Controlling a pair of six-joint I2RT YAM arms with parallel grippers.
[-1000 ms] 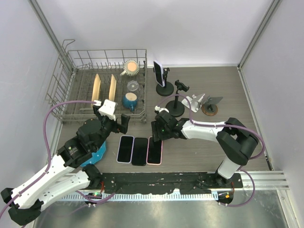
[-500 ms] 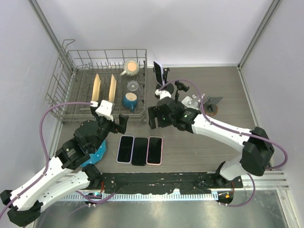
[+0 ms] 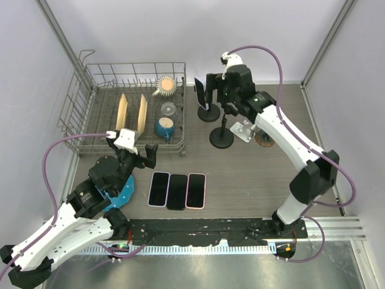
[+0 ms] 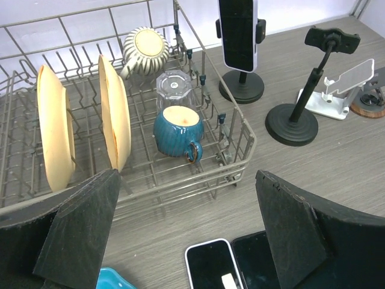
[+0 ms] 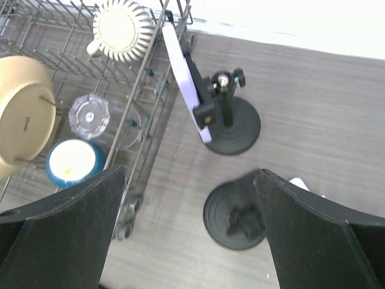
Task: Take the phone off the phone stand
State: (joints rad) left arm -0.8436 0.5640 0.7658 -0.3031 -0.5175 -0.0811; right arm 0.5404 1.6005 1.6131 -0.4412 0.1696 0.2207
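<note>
The phone [image 3: 198,91] has a white case and sits clamped upright in a black phone stand [image 3: 209,113] beside the dish rack. My right gripper [image 3: 221,90] hovers above and just right of it, open and holding nothing. In the right wrist view the phone [image 5: 183,66] and its phone stand [image 5: 231,123] lie ahead of my open right gripper [image 5: 189,229]. My left gripper [image 3: 137,155] is open by the front edge of the dish rack. In the left wrist view the left gripper [image 4: 186,235] is also seen open, with the phone [image 4: 238,33] far off on its stand [image 4: 240,93].
Three phones [image 3: 177,191] lie flat side by side near the front. An empty black stand [image 3: 221,137], a white stand [image 3: 243,129] and a round wooden stand [image 3: 264,138] sit to the right. The dish rack [image 3: 90,129] holds plates, a glass and mugs. A blue dish [image 3: 123,194] lies under the left arm.
My right arm has lifted away from the flat phones and swung to the back, over the stands, while its jaws opened wide. The left arm drew back slightly.
</note>
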